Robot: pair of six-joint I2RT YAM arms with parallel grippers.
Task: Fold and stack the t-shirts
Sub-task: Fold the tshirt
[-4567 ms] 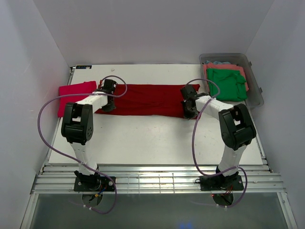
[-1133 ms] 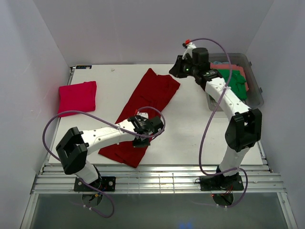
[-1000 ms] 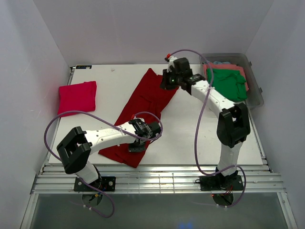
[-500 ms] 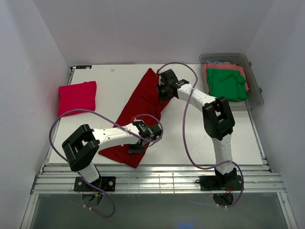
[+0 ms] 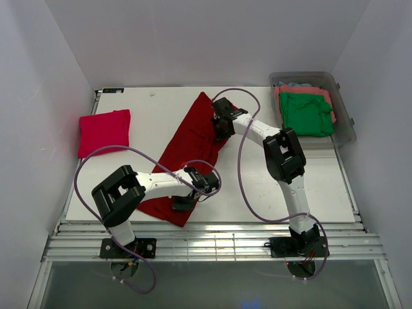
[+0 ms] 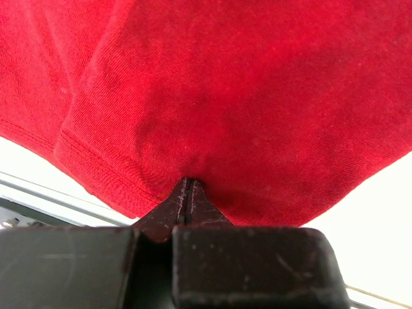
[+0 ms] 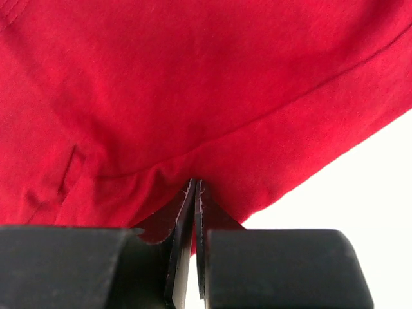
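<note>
A dark red t-shirt (image 5: 193,138) lies in a long diagonal strip from the table's far middle to its near left. My left gripper (image 5: 182,203) is shut on its near end; in the left wrist view the cloth (image 6: 225,96) puckers into the closed tips (image 6: 187,183). My right gripper (image 5: 222,127) is shut on the far end's right edge, where the fabric (image 7: 193,84) gathers at the closed tips (image 7: 195,185). A folded pinkish-red t-shirt (image 5: 104,131) rests at the far left. A green t-shirt (image 5: 306,112) lies over a coral one (image 5: 302,91).
The clear grey tub (image 5: 348,123) holding the green and coral shirts stands at the far right corner. Purple cables loop from both arms over the white table (image 5: 322,187). White walls close in the left, right and back sides.
My right arm swung from beside the tub down onto the shirt's far end and its jaws closed there. My left gripper slid slightly toward the near edge, still holding the cloth.
</note>
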